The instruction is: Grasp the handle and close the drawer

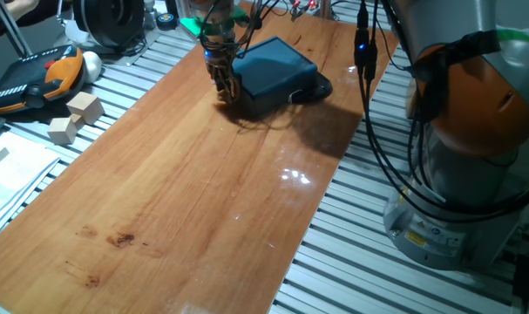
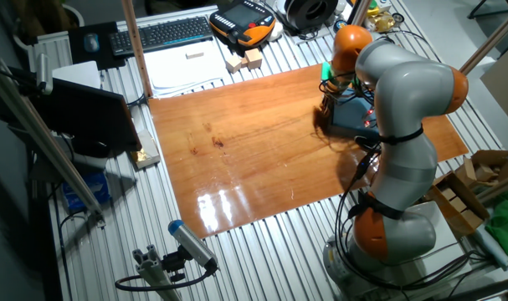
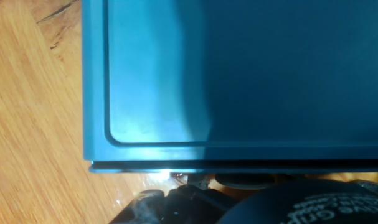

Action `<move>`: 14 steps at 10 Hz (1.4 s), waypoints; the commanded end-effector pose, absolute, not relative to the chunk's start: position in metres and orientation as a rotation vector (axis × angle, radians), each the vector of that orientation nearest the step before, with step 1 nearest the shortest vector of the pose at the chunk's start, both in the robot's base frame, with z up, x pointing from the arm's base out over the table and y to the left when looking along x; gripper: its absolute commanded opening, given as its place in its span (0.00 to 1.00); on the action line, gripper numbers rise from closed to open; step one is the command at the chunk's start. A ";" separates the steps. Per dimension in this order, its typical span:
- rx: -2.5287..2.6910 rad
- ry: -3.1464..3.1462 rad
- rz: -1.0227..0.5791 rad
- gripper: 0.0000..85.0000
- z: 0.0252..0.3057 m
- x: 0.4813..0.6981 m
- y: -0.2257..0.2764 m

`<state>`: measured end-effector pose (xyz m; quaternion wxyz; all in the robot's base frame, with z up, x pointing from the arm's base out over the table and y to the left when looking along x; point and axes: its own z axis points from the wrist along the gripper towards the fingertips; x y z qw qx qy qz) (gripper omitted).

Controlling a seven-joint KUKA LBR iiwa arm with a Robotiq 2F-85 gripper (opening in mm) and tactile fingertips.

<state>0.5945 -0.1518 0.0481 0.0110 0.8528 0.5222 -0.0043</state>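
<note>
Down at the far end of the wooden table (image 1: 194, 174), gripper (image 1: 226, 90) pressed low against the front of the dark teal drawer (image 1: 273, 68). Handle itself hidden in every view, somewhere behind the fingers. From the hand view, teal box top (image 3: 238, 74) filling most of the frame, a thin dark seam along its lower edge, dark gripper body below. Finger spread impossible to tell from here; maybe pinched on the knob, maybe not. Drawer looking close to flush with the box, so likely little travel left. To finish well: push straight along the slide, level, no sideways twist that could jam the tray or skid the whole box across the wood. Gentle force, stop at first resistance.
</note>
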 end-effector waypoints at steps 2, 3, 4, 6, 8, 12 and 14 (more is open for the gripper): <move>2.652 1.635 -0.016 0.71 0.049 0.596 -0.151; 2.648 1.638 -0.015 0.71 0.050 0.597 -0.151; 2.645 1.639 -0.020 0.71 0.051 0.598 -0.150; 2.637 1.637 -0.029 0.70 0.054 0.598 -0.150; 2.630 1.633 -0.043 0.70 0.055 0.598 -0.150; 2.625 1.627 -0.047 0.66 0.056 0.597 -0.150; 2.622 1.631 -0.042 0.56 0.055 0.597 -0.150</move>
